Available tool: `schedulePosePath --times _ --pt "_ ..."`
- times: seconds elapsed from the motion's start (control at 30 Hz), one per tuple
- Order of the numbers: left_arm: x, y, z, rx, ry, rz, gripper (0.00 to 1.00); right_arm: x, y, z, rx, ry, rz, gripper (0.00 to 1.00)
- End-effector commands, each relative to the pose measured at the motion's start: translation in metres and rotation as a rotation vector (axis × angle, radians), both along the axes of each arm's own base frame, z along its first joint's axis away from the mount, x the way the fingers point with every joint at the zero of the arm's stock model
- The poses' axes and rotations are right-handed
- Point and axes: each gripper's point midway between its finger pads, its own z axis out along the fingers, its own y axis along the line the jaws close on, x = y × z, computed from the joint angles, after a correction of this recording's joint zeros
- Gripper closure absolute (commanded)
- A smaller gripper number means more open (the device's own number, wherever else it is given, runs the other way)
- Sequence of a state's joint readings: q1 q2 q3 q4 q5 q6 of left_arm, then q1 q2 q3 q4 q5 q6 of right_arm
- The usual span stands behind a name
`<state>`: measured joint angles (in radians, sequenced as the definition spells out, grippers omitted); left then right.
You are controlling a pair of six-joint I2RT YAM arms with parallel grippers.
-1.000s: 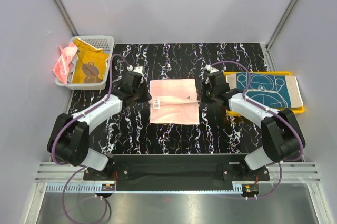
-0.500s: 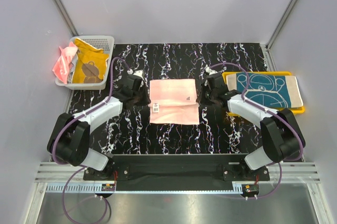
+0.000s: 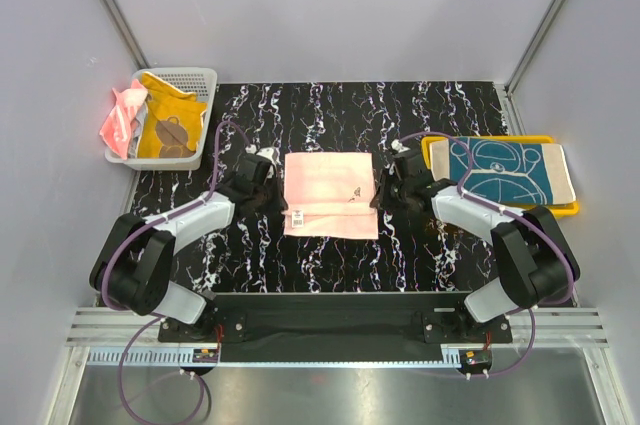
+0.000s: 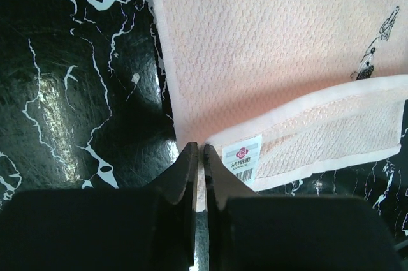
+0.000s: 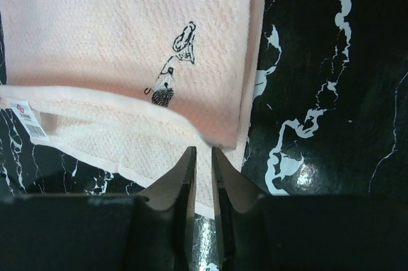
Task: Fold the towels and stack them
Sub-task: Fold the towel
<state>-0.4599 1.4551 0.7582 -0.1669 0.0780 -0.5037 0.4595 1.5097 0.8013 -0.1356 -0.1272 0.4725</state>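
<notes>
A pale peach towel [image 3: 330, 183] lies on the black marble table between my arms. Its far part is folded over toward me; the top layer's white hem [image 4: 306, 102] stops short of the near edge and leaves a label [image 4: 242, 158] showing. My left gripper [image 3: 283, 207] [image 4: 199, 150] sits at the hem's left corner with only a hairline slit between its jaws, cloth showing in it. My right gripper [image 3: 377, 200] [image 5: 204, 153] sits at the right corner, jaws slightly apart over the lower layer. A teal-and-cream towel [image 3: 500, 170] lies folded on the yellow tray [image 3: 545, 138].
At the back left stands a white mesh basket [image 3: 185, 75] holding an orange-yellow towel with a brown bear [image 3: 170, 127]. A coral pink towel [image 3: 120, 117] hangs over its left side. Grey walls close in the table at the back and sides.
Both grippers drew the towel's folded edge toward the near side, and the label moved with it. Only the right pair of jaws has begun to part.
</notes>
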Motion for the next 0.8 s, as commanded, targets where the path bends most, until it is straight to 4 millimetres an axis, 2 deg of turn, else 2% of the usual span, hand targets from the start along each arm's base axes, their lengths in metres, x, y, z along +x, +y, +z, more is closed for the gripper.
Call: schedulePosePath --times 0.0,0.17,0.37,0.5,0.77 --pt "0.005 -0.009 0.007 -0.036 -0.042 -0.032 0.93 -0.007 0.013 0.013 0.073 -0.016 0.035 0.76" --pt "0.002 -0.014 0.014 -0.056 -0.048 -0.058 0.92 -0.008 0.001 0.013 0.032 -0.036 -0.004 0.64" --pt "0.002 -0.014 0.01 -0.046 -0.035 -0.063 0.92 0.003 0.002 0.011 0.009 -0.043 -0.012 0.62" --pt "0.003 -0.014 0.005 -0.044 -0.024 -0.065 0.92 -0.001 0.002 0.003 0.006 -0.022 -0.005 0.59" --pt "0.003 -0.017 0.003 -0.05 -0.018 -0.07 0.97 -0.009 -0.008 0.0 -0.021 -0.004 -0.046 0.56"
